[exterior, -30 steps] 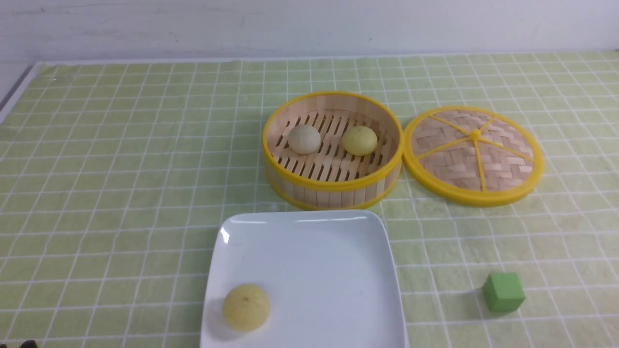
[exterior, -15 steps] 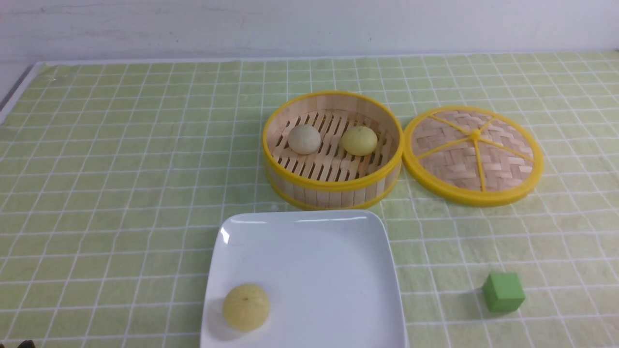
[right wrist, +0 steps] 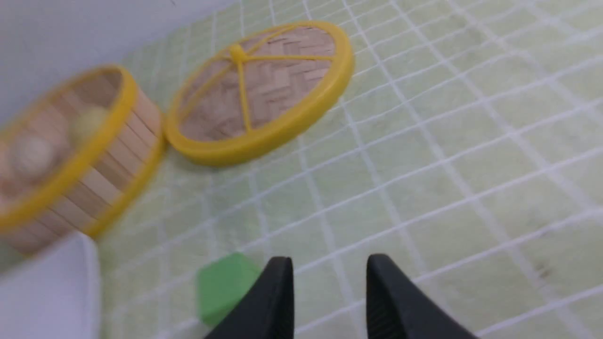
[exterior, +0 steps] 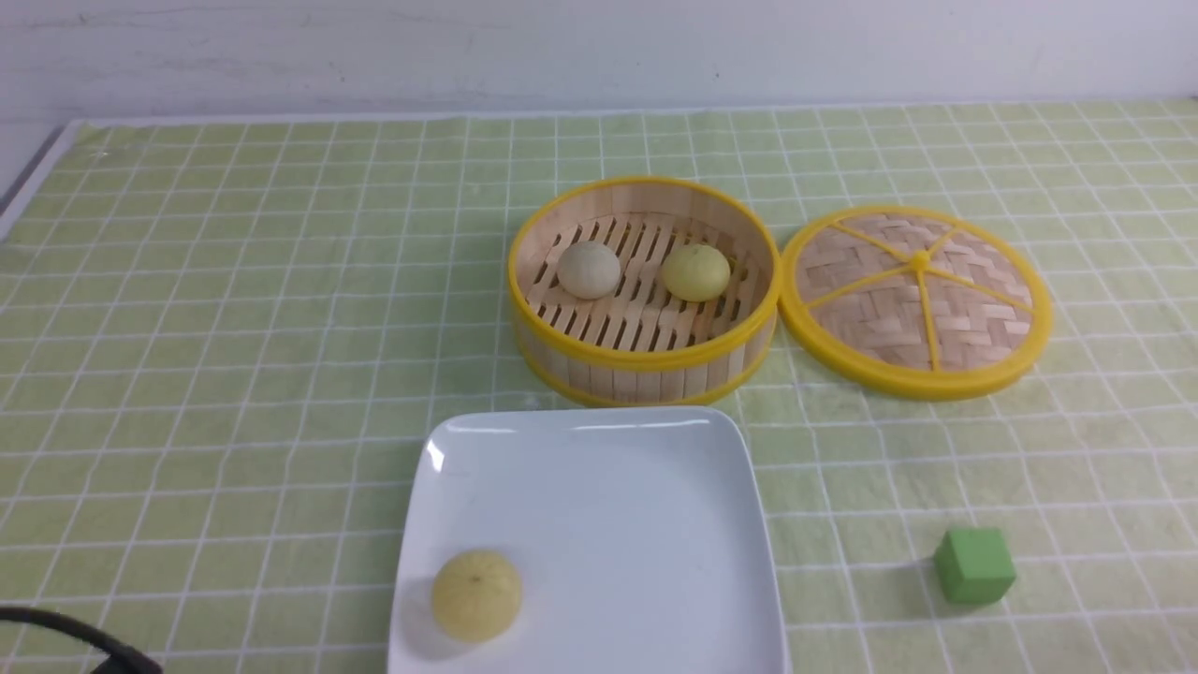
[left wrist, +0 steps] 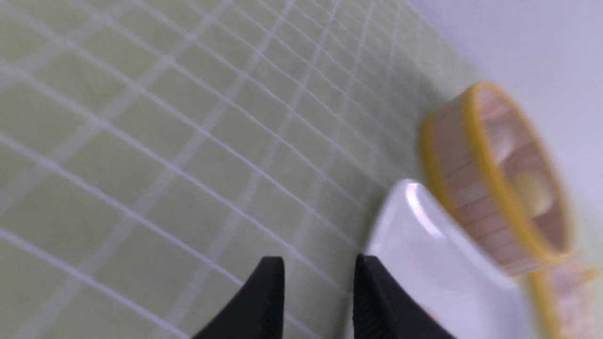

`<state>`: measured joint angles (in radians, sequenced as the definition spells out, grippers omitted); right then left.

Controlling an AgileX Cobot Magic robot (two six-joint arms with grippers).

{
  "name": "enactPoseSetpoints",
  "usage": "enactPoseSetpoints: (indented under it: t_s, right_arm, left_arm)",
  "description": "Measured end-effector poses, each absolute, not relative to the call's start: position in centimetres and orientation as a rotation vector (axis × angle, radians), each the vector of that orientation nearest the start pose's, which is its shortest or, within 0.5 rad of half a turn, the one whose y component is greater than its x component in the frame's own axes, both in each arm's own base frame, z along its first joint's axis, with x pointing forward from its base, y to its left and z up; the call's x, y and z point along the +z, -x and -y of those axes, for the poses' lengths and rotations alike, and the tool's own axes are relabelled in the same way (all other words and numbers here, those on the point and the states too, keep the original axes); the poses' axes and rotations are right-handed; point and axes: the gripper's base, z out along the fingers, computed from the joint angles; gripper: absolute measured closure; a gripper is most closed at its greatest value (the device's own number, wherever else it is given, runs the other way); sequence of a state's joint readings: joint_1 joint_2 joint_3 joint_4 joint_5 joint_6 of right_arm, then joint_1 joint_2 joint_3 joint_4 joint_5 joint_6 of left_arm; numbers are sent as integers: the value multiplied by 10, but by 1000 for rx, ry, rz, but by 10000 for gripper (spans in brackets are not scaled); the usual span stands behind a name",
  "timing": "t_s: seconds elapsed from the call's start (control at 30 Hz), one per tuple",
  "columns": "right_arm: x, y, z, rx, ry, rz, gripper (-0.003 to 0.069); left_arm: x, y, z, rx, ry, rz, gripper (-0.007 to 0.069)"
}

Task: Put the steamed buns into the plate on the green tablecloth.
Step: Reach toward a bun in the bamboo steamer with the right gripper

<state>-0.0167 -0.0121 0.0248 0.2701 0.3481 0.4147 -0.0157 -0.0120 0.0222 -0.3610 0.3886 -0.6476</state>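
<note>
Sitting at the front view's bottom, left of centre, the plate [exterior: 608, 524] holds one yellow bun [exterior: 476, 595]; two buns [exterior: 589, 270] lie in the steamer [exterior: 646, 356], upper centre. Left end effector [left wrist: 319, 263] and right end effector [right wrist: 330, 263] gape, both empty.

The right end effector [right wrist: 330, 282] stands open, its two dark fingertips apart with the green gridded tablecloth [right wrist: 424, 212] showing between them. Near one fingertip sits a green cube [right wrist: 226, 287] on the cloth. A round woven bamboo lid [right wrist: 282, 82] with yellow rim, spokes and central knob lies beside a yellow-rimmed bamboo steamer [right wrist: 89, 188]. Inside the steamer are a pale yellow bun [right wrist: 87, 122] and a whitish-grey bun [right wrist: 33, 153], both blurred. Part of a white plate [right wrist: 52, 287] with a rounded corner shows near the steamer.
</note>
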Motion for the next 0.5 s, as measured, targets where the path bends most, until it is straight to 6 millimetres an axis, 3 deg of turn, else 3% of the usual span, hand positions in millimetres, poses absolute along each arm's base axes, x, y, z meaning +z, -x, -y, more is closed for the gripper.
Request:
enactPoseSetpoints:
  t_s: [0.1, 0.3, 0.4, 0.43, 0.47, 0.5]
  right_arm:
    - [178, -53, -13, 844, -838, -1694, 420]
    - [182, -54, -14, 973, -944, -1611, 420]
    - [189, -54, -13, 962, -911, -1574, 420]
    - [209, -52, -13, 940, -831, -1537, 425]
    - [209, -52, -13, 933, -823, -1540, 426]
    - [233, -48, -13, 882, -720, -1515, 447]
  left_arm:
    - [175, -52, 19, -1107, 1095, -1649, 384]
    - [182, -54, 17, -1216, 1176, -1512, 384]
    - [194, -53, 16, -1187, 1094, -1499, 384]
    - [220, -49, 17, -1140, 947, -1494, 390]
    - [224, -48, 17, -1133, 925, -1492, 392]
    - [255, -40, 17, -1067, 762, -1460, 412]
